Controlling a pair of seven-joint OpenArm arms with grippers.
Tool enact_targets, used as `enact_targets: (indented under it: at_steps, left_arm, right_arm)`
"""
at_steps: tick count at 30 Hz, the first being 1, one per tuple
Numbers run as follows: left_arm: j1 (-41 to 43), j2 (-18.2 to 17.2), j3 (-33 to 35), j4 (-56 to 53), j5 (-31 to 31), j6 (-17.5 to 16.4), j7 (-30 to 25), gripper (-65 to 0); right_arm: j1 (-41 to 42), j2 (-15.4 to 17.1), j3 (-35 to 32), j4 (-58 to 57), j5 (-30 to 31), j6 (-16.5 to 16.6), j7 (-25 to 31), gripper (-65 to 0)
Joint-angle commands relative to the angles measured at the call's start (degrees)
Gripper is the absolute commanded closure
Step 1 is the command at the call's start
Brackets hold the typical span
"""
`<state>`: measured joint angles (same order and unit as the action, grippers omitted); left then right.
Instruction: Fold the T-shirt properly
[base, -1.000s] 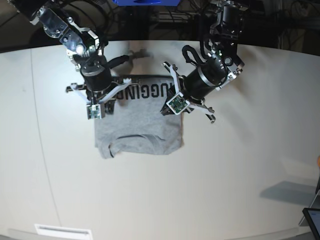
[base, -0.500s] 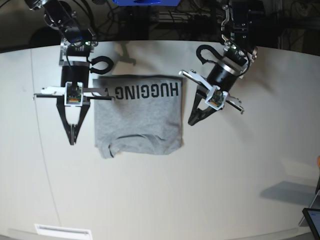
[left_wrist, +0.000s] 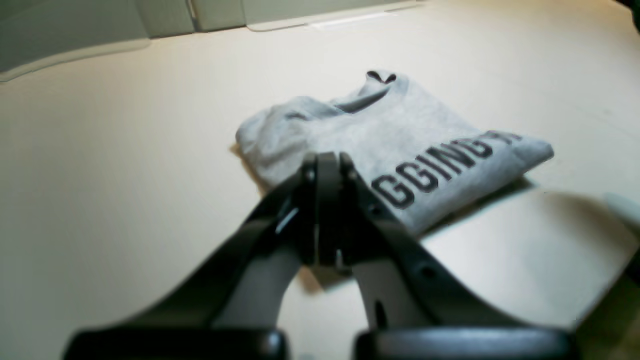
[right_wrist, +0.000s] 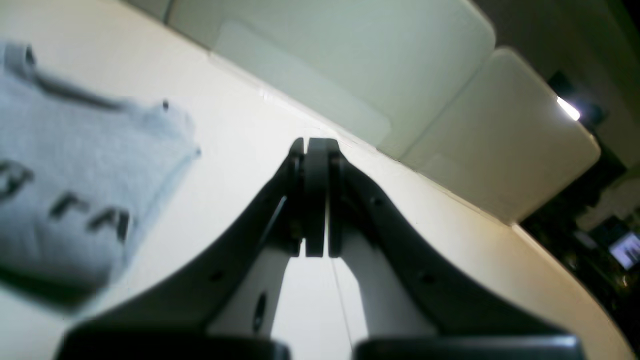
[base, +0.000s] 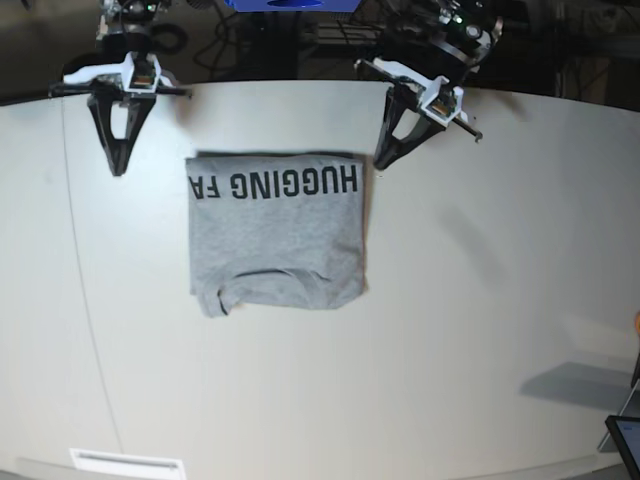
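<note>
Left gripper (base: 382, 164) and right gripper (base: 118, 170): fingertips pressed together, nothing pinched. Both arms cut off at the base view's top edge; right wrist view blurred, crops the shirt. T-shirt (base: 278, 235) sits mid-table between the tips and the near edge, bare table (base: 450, 330) on both sides and in front. Folded to a rough rectangle, "HUGGING FA" upside down along the far edge, near edge rumpled, one corner poking out.

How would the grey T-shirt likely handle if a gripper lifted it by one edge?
Probably floppy: the T-shirt shows soft wrinkles and a rumpled lower edge. It would likely unfold somewhat, since its layers look merely laid together, with nothing visible fastening them.
</note>
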<state>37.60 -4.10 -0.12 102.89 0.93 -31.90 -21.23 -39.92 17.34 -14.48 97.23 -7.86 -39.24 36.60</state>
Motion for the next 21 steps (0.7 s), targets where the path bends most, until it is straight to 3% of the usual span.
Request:
enact_targets:
  at_steps: [1, 10, 17, 21]
  left_arm:
    - [1.82, -0.25, -0.19, 0.98, -0.88, -0.32, -2.9, -0.2]
    - [11.85, -0.25, 0.52, -0.25, -0.36, -0.32, -6.06, -0.2]
    - [16.77, -0.43, 0.52, -8.52, -0.27, -0.32, -5.89, 0.0]
    - [16.59, -0.17, 0.52, -20.39, -0.27, -0.32, -5.45, 0.0]
  right_arm:
    - [-2.06, -0.42, 0.55, 1.63, -0.98, -0.76, 2.13, 0.0]
    - [-13.31, -1.74, 1.16, 2.15, -1.07, -0.76, 2.21, 0.0]
    - [-22.8, -5.7, 1.43, -1.36, -1.07, -0.76, 1.33, 0.0]
    - [-21.48, -5.96, 1.07, -9.36, -1.07, -0.76, -8.07, 0.0]
